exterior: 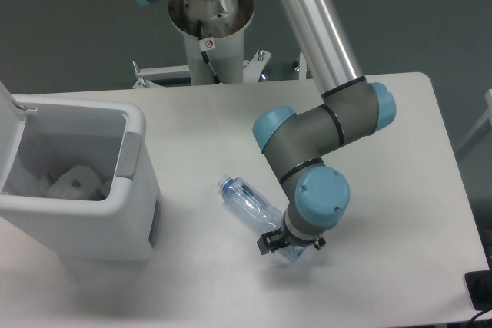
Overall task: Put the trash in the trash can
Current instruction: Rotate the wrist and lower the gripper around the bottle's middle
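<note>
White table (200, 124), dark grey floor (69, 28) behind, black object (480, 289) at right edge

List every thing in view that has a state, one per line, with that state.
trash can: lid open, upright on the table.
wrapper: crumpled, lying inside the trash can.
bottle: lying on its side on the table, outside the trash can.
gripper: down at the bottle's lower end; whether its fingers have closed cannot be told.

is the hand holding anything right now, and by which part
Cannot be told. The hand is down at the base end of the clear bottle, which lies on the table, but the wrist hides whether its fingers are closed on it.
</note>
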Controlling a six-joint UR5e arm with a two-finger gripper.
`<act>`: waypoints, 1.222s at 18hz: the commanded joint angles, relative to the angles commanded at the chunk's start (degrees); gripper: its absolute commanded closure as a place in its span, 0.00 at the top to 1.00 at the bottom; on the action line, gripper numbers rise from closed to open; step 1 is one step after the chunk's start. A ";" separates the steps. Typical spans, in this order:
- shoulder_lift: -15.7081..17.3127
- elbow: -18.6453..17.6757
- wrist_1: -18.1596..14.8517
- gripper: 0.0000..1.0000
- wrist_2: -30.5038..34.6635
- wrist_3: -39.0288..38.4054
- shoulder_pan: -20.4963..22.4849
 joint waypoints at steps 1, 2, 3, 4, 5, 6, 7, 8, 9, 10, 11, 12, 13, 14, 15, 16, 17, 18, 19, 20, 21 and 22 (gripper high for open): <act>0.00 0.00 0.00 0.96 0.18 0.00 -0.09; -0.26 0.00 -0.09 0.91 0.27 0.00 -0.09; -0.35 -0.09 -0.09 0.87 0.27 0.00 -0.09; -0.35 -0.09 -0.09 0.81 0.27 0.00 -0.18; -0.44 -0.09 -0.17 0.71 0.27 0.00 -0.18; -0.61 -0.09 -0.18 0.65 0.27 0.00 -0.18; -0.70 -0.09 -0.09 0.62 0.27 0.00 -0.18; -0.79 -0.09 0.09 0.62 0.27 0.00 -0.18; -1.05 0.00 0.09 0.62 0.27 0.00 -0.18; -1.14 0.00 0.17 0.62 0.35 0.00 -0.18; -1.14 0.00 0.18 0.62 0.36 0.00 -0.18; -1.14 0.00 0.18 0.61 0.27 0.00 -0.18; -1.06 0.00 0.09 0.59 0.27 0.00 -0.18; -0.88 0.00 0.09 0.58 0.27 0.09 -0.18; -0.79 0.00 0.09 0.58 0.27 0.09 -0.18; -0.70 0.00 0.09 0.58 0.18 0.09 -0.18; -0.53 0.09 0.17 0.58 0.09 0.09 -0.18; -0.44 0.17 0.18 0.57 0.00 0.09 -0.18; -0.35 0.26 0.26 0.57 -0.08 0.09 -0.18; -0.27 0.35 0.35 0.57 -0.17 0.17 -0.18; -0.18 0.79 0.35 0.57 -0.35 0.18 -0.18; -0.09 0.96 0.44 0.57 -0.52 0.18 -0.18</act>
